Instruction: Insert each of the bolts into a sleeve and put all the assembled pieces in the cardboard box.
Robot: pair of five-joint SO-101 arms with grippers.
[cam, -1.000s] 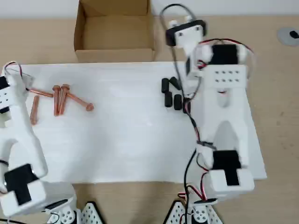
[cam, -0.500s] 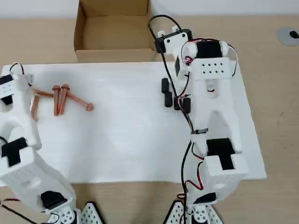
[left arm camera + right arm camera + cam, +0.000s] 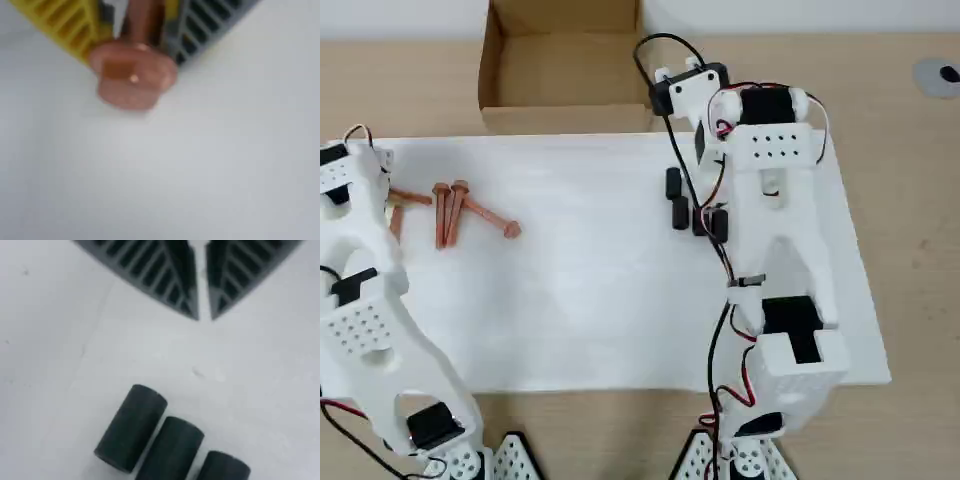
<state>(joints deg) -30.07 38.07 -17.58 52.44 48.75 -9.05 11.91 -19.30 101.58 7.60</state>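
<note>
Showing five bolts [image 3: 441, 215] — four sleeves [image 3: 680, 212]

Open run across the white sheet [image 3: 590, 280] between bolts [image 3: 442, 215] and sleeves [image 3: 680, 212]; right arm [image 3: 780, 220] hangs over the sleeves, cardboard box [image 3: 565, 118] wall stands just behind.

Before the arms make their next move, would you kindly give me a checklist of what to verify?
1. Left gripper shut on a bolt: ok.
2. Bolt clear of the white mat: cannot tell.
3. Sleeves lying free on the mat: ok.
4. Right gripper holding one of them: not ok; its fingers are shut on nothing.
5. Cardboard box open, with room inside: ok.
</note>
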